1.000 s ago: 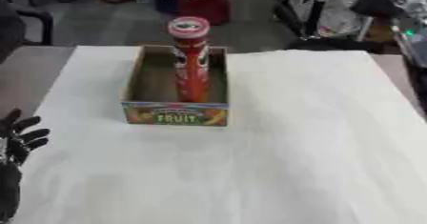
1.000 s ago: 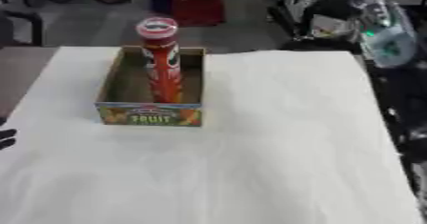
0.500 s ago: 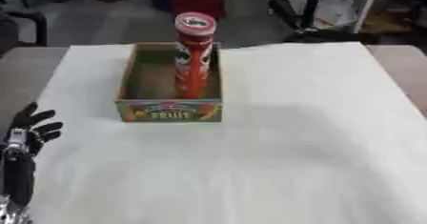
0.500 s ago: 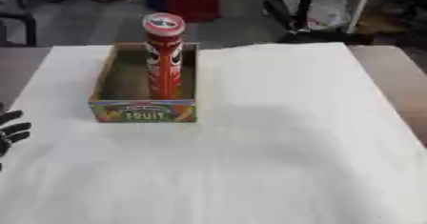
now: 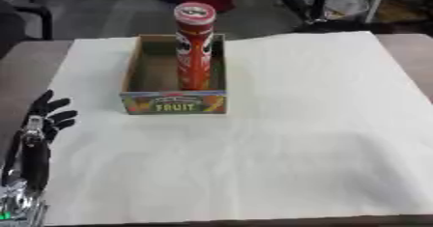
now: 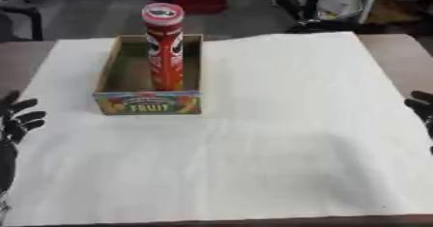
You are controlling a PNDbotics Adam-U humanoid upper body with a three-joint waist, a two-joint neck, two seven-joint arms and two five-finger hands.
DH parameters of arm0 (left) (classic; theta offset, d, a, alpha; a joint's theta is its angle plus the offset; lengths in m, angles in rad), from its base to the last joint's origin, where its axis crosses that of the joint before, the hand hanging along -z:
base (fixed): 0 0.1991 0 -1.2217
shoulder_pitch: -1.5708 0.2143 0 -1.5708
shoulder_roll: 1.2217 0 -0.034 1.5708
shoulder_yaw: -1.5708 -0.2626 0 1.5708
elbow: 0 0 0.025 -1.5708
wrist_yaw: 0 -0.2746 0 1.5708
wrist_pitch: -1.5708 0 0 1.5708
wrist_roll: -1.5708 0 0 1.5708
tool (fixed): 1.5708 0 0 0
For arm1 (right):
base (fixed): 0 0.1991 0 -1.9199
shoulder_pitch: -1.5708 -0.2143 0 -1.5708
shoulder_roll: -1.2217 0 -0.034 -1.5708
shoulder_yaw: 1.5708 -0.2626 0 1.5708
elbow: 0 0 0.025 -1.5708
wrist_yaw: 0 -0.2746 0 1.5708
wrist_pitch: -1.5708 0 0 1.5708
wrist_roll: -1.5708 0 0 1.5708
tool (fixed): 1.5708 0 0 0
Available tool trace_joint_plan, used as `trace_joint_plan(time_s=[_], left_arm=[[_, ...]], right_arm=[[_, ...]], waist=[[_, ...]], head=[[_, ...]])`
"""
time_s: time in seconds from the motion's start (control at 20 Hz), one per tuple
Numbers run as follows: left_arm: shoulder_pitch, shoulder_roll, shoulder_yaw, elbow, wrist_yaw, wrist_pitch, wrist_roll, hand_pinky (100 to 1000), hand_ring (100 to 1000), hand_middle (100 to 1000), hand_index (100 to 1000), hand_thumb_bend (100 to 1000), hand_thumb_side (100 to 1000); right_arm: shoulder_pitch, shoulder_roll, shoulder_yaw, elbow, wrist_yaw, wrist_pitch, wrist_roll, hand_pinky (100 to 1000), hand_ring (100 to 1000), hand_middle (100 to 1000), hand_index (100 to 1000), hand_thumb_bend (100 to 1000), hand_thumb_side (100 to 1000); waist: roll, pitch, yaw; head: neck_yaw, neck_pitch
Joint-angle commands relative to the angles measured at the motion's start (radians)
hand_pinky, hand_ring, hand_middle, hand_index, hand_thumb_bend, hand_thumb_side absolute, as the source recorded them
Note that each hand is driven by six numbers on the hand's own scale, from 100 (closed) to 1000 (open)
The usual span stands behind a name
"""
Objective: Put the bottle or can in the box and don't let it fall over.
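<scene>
Red can (image 5: 194, 47) stands upright inside the fruit box (image 5: 173, 100); I judge placement done. My left hand (image 5: 47, 117) rests open, well apart; right hand (image 6: 420, 106) barely shows, fingers indeterminate.

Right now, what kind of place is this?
Probably a lab or workshop, not a home: a table under a white sheet, holding only a box with a can, and gear cluttering the floor behind.

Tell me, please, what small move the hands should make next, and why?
Probably none beyond staying clear. The can already stands upright inside the box, with neither hand touching it. The left hand rests open at the left edge, and the right hand only just shows at the right edge. Reaching back in would only risk tipping the can.
</scene>
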Motion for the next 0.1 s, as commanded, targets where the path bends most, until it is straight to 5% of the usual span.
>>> trace_joint_plan(time_s=[0.05, 0.1], left_arm=[[-0.005, 0.013, 0.002, -0.012, -0.002, -0.005, 0.001, 785, 736, 773, 975, 250, 1000], [-0.005, 0.012, 0.001, -0.012, 0.0, -0.004, 0.001, 785, 737, 773, 975, 250, 1000]], right_arm=[[-0.001, -0.002, -0.006, -0.029, 0.02, 0.011, -0.009, 956, 804, 768, 999, 100, 709], [0.003, 0.002, -0.007, -0.026, 0.027, 0.012, -0.014, 956, 803, 767, 999, 100, 709]], waist=[[-0.001, -0.015, -0.002], [-0.001, -0.016, -0.001]], head=[[0.008, 0.01], [0.01, 0.013]])
